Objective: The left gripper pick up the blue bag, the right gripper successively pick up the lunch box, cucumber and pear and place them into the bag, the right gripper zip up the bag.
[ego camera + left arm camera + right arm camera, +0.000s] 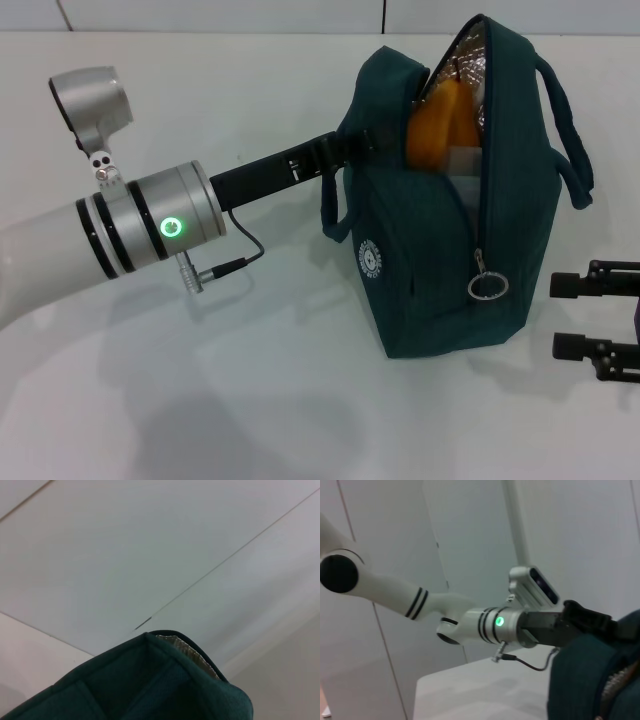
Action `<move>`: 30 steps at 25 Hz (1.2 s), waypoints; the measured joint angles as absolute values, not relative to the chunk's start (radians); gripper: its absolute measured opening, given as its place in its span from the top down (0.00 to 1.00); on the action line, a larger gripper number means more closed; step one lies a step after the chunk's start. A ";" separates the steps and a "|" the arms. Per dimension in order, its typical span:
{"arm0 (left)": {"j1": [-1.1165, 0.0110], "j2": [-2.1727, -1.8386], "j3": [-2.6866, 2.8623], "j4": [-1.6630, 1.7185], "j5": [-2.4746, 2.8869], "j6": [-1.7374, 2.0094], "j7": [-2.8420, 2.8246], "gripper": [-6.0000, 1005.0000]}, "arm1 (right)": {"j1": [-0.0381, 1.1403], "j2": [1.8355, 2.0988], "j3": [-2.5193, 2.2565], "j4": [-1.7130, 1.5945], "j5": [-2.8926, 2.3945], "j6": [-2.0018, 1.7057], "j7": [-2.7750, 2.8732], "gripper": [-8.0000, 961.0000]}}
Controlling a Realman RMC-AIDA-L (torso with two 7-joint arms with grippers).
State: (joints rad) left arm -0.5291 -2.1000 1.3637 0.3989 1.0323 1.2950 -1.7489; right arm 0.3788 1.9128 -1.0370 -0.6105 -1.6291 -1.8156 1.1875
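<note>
Nearest the head camera, the left arm's silver joint (165,228) with its lit green ring was seen at the left, and the left gripper (352,150) was reached to the blue bag's (430,290) far left side, where its fingers were hidden against the fabric, so their state could not be told. At the near right edge, the right gripper (596,318) was held with its fingers apart and empty, just beside the bag. The pear (440,125) was seen inside the open mouth against the foil lining; a pale shape under it was judged perhaps the lunch box, and the cucumber was not visible. Packing was judged largely done, with the zipper pull (487,285) low and zipping left. A round white logo (372,259) was seen, its writing unreadable. From the left wrist, only the bag's rim (165,680) was shown. From the right wrist, the bag's corner (590,680) and the left arm were shown.
</note>
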 joint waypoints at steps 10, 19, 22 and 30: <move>-0.526 -2.100 1.363 0.399 1.032 1.298 -1.749 0.94 | 0.380 1.910 -1.035 -0.609 -1.630 -1.789 1.198 0.37; -0.526 -2.100 1.365 0.399 1.032 1.298 -1.749 0.94 | 0.387 1.920 -1.038 -0.609 -1.630 -1.715 1.208 0.37; -0.525 -2.100 1.366 0.399 1.032 1.299 -1.750 0.94 | 0.402 1.935 -1.046 -0.606 -1.639 -1.689 1.212 0.37; -0.526 -2.100 1.367 0.399 1.032 1.300 -1.749 0.94 | 0.429 1.980 -1.048 -0.596 -1.700 -1.642 1.220 0.38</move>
State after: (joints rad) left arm -0.5261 -2.0999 1.3668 0.3988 1.0324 1.3004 -1.7492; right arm 0.4290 1.9795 -1.0484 -0.5958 -1.7001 -1.6418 1.2197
